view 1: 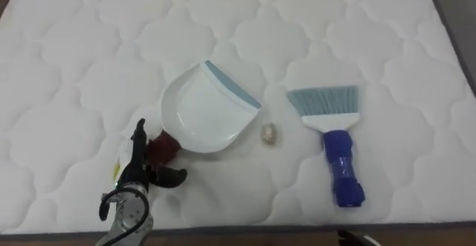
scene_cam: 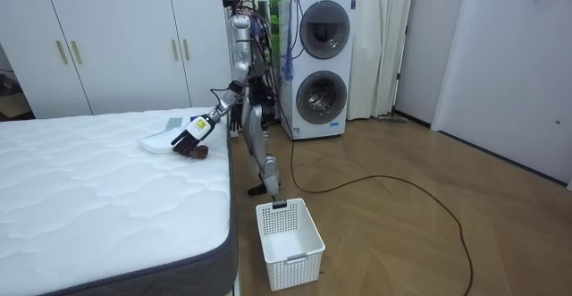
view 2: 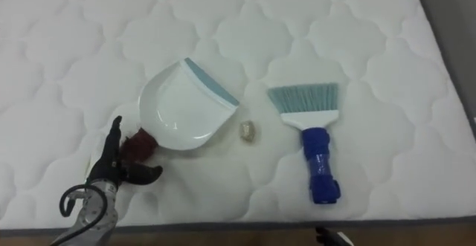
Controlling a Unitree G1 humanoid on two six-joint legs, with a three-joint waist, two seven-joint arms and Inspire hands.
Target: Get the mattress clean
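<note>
A white dustpan (view 1: 202, 112) with a blue-grey lip and a dark red handle (view 1: 161, 149) lies on the white quilted mattress (view 1: 89, 53). Just right of the pan's lip sits a small crumpled beige scrap (view 1: 270, 133). Further right lies a hand brush (view 1: 336, 138) with pale blue bristles and a blue handle pointing toward the near edge. My left hand (view 1: 141, 173) hovers open just short of the dustpan's red handle, fingers straight and thumb spread, also seen as the left hand (view 2: 113, 170) and, above the bed edge, the left hand (scene_cam: 192, 133).
I stand at the bed's side edge. A white plastic basket (scene_cam: 288, 242) sits on the wooden floor beside the bed. Two stacked washing machines (scene_cam: 320, 59) and white wardrobes (scene_cam: 107, 37) line the far wall.
</note>
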